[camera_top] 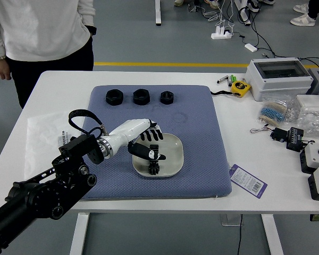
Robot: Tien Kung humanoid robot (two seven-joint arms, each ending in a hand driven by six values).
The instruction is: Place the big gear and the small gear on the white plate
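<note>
My left hand [153, 143] is over the white plate [176, 154], its fingers spread apart from the thumb. One black gear, the larger, [154, 148] shows in the gap below the fingers, partly hidden by the thumb; it looks to be on the plate, released. Close beside it, toward the near rim, lies the small black gear [154, 168]. Whether the two gears touch is hard to tell. The right arm is out of view.
Three black nuts [141, 96] line the far part of the blue mat [202, 122]. A tag [248, 180] lies at the mat's right edge; a tape measure [240, 87] and grey box [279, 77] stand beyond. A person [40, 32] stands at far left, hands off the table.
</note>
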